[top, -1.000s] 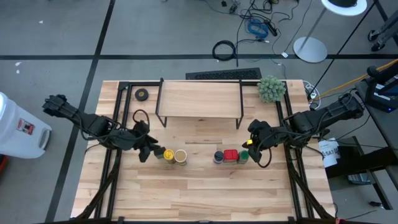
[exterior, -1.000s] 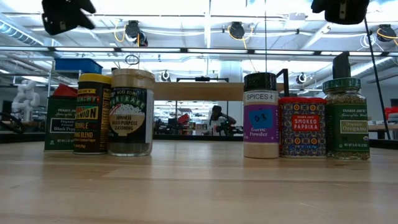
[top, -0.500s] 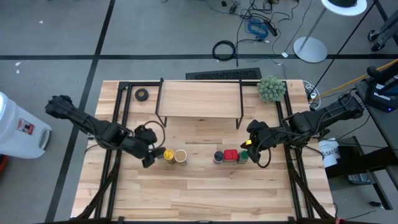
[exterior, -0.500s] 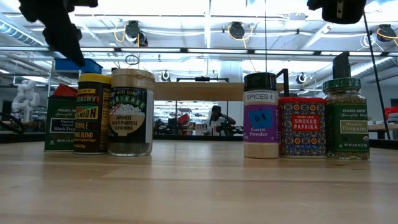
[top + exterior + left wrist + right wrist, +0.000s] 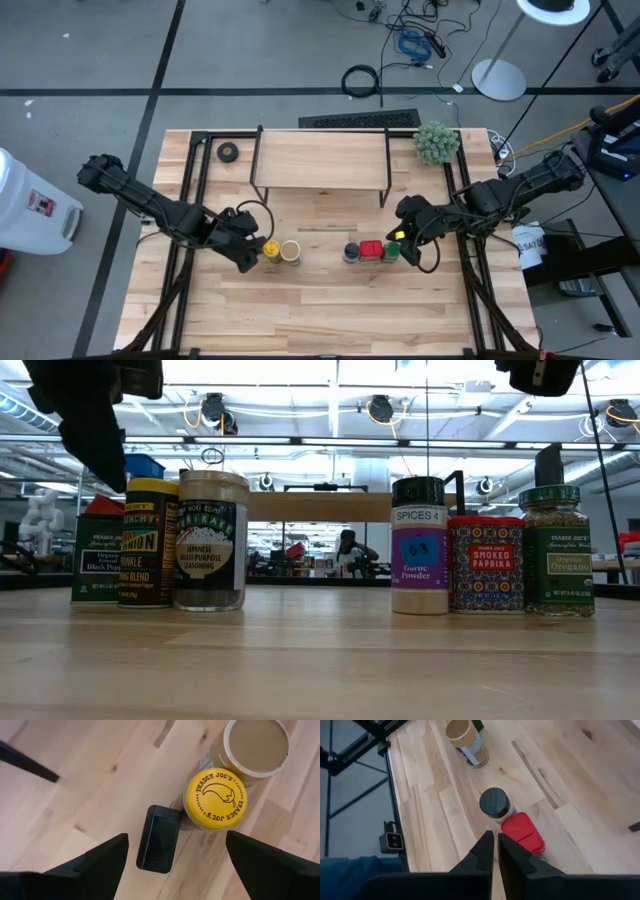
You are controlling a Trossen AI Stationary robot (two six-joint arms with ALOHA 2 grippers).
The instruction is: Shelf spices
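Note:
The spices stand in a row in front of the shelf (image 5: 320,160). On the left are the dark boxy tin (image 5: 159,838), the yellow-lidded jar (image 5: 215,797) and the tan-lidded jar (image 5: 257,745). On the right are the blue-lidded jar (image 5: 495,802), the red square tin (image 5: 522,832) and the green-lidded jar (image 5: 557,550). My left gripper (image 5: 175,870) hangs open above the dark tin and the yellow-lidded jar, fingers wide on either side, touching neither. My right gripper (image 5: 495,840) is shut and hovers above the right group.
A black tape roll (image 5: 228,151) lies at the far left beside the shelf, and a fuzzy green plant ball (image 5: 436,142) sits at the far right. Black frame rails (image 5: 185,200) run along both table sides. Bare wood (image 5: 330,310) stretches toward the near edge.
My left gripper has come down toward the dark tin and the yellow-lidded jar, shifting a little toward the near edge and tipping more steeply downward. The spices have stayed where they were.

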